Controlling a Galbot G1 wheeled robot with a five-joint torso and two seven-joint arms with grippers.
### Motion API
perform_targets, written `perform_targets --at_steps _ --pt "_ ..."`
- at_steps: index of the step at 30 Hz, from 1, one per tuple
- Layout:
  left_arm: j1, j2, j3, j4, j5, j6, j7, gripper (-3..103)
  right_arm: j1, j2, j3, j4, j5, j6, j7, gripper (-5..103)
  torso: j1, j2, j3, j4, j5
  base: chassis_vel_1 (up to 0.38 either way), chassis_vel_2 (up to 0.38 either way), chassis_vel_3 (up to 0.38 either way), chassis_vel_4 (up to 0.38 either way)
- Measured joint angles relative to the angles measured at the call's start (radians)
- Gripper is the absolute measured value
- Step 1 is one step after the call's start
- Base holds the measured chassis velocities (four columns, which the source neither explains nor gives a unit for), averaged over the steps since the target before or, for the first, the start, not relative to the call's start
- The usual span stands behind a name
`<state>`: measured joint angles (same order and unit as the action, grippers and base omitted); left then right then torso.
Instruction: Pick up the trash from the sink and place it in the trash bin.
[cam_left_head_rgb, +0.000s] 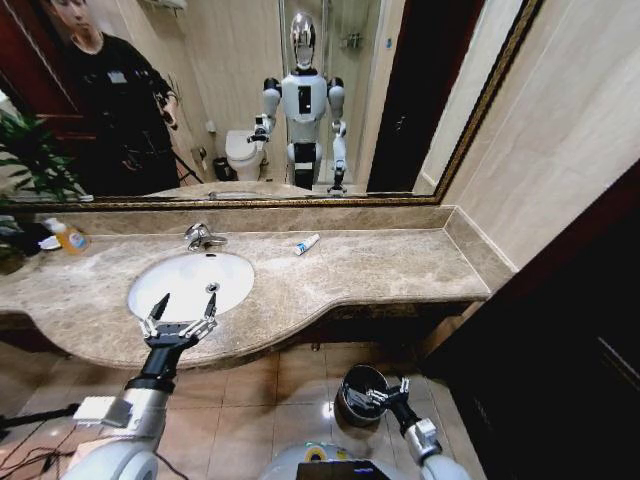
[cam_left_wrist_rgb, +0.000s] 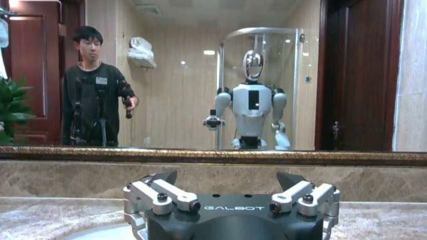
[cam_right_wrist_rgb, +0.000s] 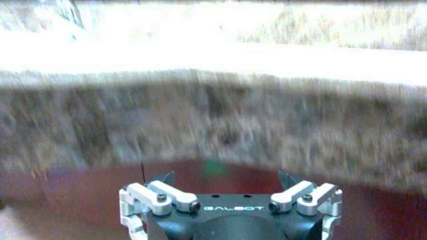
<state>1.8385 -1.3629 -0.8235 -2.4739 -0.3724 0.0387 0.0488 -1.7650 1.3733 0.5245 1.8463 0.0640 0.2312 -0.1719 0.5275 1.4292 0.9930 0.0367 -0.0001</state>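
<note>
Over the near rim of the sink (cam_left_head_rgb: 190, 283) our left hand (cam_left_head_rgb: 183, 312) hovers with its fingers spread and nothing between them. The one piece of trash we can make out, a small white tube (cam_left_head_rgb: 306, 244), lies on the counter (cam_left_head_rgb: 380, 265) to the right of the basin, beside the faucet (cam_left_head_rgb: 203, 237) and well apart from that hand. Our right hand (cam_left_head_rgb: 378, 397) hangs low above the bin (cam_left_head_rgb: 358, 392) on the floor, fingers also spread. We judge the risks to be these: reaching into a bare-looking basin and closing on nothing, or clipping the faucet while stretching across to the tube.
</note>
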Motion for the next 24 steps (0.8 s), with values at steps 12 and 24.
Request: perform_targets --at_steps 12,24 --pt "0.000 0.000 0.000 0.000 0.000 0.000 0.000 100 0.077 -0.052 -0.060 0.297 0.005 -0.208 0.033 100 0.000 0.000 0.000 0.0002 0.0000 0.000 0.000 0.000 0.000" --pt "0.000 0.000 0.000 0.000 0.000 0.000 0.000 100 0.383 -0.155 -0.137 0.197 0.117 -0.353 0.067 100 0.000 0.000 0.000 0.0001 0.0002 0.000 0.000 0.000 0.000"
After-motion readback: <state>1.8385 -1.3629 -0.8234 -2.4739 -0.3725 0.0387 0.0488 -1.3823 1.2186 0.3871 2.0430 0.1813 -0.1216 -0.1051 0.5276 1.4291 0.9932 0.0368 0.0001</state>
